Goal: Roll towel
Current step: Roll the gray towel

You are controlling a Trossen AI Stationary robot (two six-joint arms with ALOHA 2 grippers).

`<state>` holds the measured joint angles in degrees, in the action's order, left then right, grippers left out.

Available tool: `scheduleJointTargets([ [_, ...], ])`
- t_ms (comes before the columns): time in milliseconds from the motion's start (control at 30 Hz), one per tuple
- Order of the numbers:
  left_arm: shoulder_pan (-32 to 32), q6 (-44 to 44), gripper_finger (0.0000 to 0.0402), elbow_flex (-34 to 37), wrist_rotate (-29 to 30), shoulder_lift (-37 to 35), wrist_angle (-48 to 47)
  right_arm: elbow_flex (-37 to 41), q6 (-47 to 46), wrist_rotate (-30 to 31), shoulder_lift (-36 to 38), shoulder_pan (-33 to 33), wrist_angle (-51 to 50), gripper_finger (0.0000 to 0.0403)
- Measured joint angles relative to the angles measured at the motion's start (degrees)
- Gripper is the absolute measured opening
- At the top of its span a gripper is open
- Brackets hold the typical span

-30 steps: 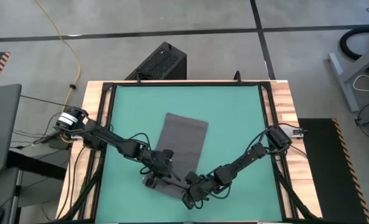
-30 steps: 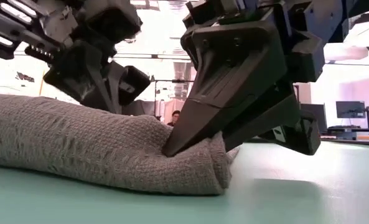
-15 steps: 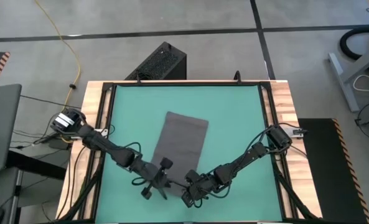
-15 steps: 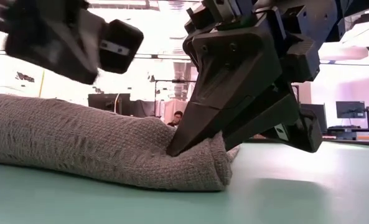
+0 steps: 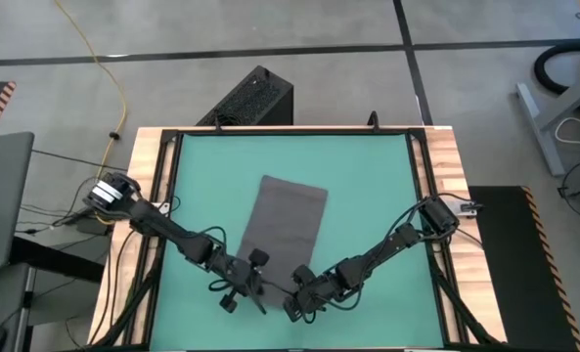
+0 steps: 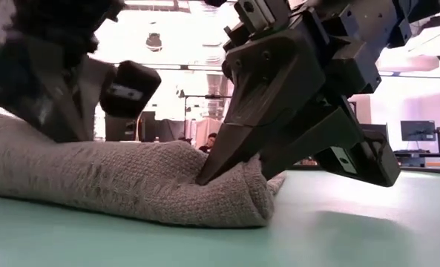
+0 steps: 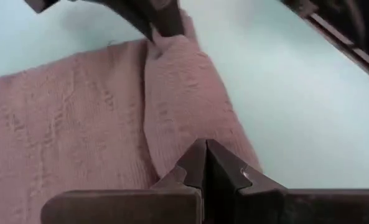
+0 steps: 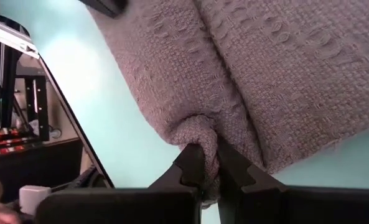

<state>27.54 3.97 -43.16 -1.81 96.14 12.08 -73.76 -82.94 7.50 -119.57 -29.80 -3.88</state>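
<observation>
Grey floor crossed by dark seams surrounds the wood-edged, teal-topped desk. A black box sits behind it; a yellow cable trails nearby. A monitor stands in the bright room.

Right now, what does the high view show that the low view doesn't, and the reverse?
Only the high view shows the towel's flat, unrolled length stretching across the green mat and both arms reaching in from the table's sides. Only the low view shows the thickness of the roll, the right gripper pinching a fold at its end, and the room behind. Both show the left gripper at the rolled end.
</observation>
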Motion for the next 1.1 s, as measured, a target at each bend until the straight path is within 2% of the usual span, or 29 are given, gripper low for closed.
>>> scheduleJointTargets([
  [133,-0.01,-1.65,0.0,0.57,0.71,3.19,1.13,-0.26,-0.72,-1.18,0.2,0.0,0.06,0.0039],
  [333,-0.04,-3.0,0.0,0.59,0.94,5.58,2.73,-0.11,3.7,-2.35,1.02,0.0,0.26,0.0059],
  [567,-0.23,-4.82,0.0,0.59,0.31,5.6,2.24,-0.11,4.77,-2.5,3.57,-0.02,-3.96,0.011],
  [833,-0.4,-6.95,0.0,0.59,-3.52,5.6,1.88,-0.04,8.2,-3.66,10.21,-0.15,-10.33,0.0179],
  [967,-1.3,-8.77,0.0,0.62,-8.5,5.69,2.25,-0.11,15.16,-1.39,13.1,-1.24,-9.86,0.0195],
  [1100,-3.19,-10.39,0.0,0.66,-12.91,5.73,2.21,-0.17,30.55,5.9,13.25,-5.14,-8.71,0.0197],
])
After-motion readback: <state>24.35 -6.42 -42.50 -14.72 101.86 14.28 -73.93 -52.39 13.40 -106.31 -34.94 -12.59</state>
